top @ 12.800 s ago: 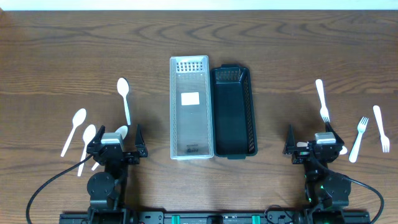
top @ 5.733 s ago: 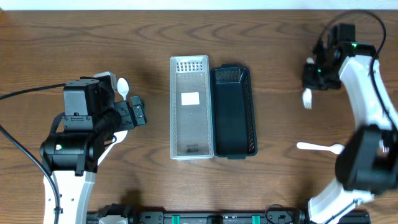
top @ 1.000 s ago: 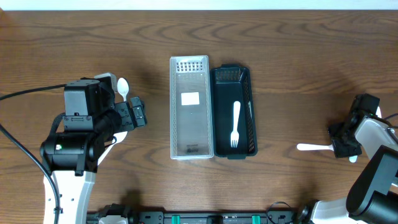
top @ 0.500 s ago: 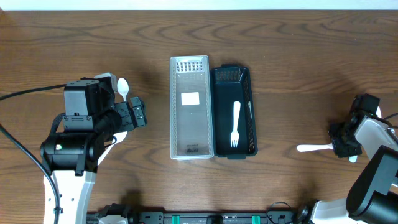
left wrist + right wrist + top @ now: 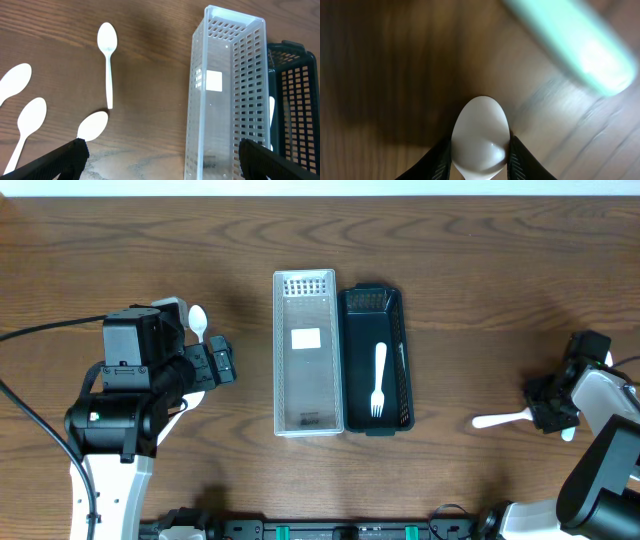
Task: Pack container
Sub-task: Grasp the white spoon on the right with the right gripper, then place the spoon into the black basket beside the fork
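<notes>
While one fork (image 5: 378, 380) lies lengthwise in the black bin (image 5: 408, 350), the clear bin (image 5: 279, 360) beside it shows no cutlery, only a label, so I judge packing barely begun

Right gripper (image 5: 480, 150): jaws narrow, pinching the bowl of a spoon (image 5: 480, 131) low over the bench (image 5: 470, 280) near its right edge, well apart from both bins. Overhead, the handle points left toward them, slightly tilted

Left gripper (image 5: 162, 150): jaws wide, holding nothing, hovering left of the clear bin

Left to pack, as far as I can see: the pinched spoon, plus four loose spoons (image 5: 107, 42) on the bench left of the clear bin. Other forks: cannot make any out

Cutlery is white, glossy, thin; I expect it to be light and slippery

Blurred pale green shape in right wrist view; cannot identify
</notes>
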Tool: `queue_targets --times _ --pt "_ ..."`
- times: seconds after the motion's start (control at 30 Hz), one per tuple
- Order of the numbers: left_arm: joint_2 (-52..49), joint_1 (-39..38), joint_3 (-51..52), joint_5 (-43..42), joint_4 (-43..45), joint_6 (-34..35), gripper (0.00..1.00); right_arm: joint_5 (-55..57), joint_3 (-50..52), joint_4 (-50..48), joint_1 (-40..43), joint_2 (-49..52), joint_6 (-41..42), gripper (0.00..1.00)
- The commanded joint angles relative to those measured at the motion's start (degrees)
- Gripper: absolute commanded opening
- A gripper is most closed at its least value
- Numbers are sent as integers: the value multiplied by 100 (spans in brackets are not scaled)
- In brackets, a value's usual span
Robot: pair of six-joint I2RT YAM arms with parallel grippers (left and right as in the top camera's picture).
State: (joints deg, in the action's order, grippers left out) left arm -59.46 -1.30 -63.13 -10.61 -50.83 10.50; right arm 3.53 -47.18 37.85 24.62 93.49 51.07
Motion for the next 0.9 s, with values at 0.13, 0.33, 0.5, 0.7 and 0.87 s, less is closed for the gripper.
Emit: queue_targets --times 0.13,0.33,0.5,0.7,0.87 --pt "0 -13 -114 -55 -13 13 98 -640 -1268 623 -970 -852 -1222 1" --pt "0 -13 -111 -55 -13 13 98 -638 -2778 1189 -2612 -1064 -2037 1" --pt "0 -13 -111 -55 -17 13 98 -448 -3519 1163 -4024 -927 -2527 1" --pt "0 -13 -111 -55 -92 11 98 28 -3547 1150 -4931 -284 -2865 1" --pt "-2 -13 -111 -55 -107 11 98 -15 -3547 1246 -5101 651 -2953 1"
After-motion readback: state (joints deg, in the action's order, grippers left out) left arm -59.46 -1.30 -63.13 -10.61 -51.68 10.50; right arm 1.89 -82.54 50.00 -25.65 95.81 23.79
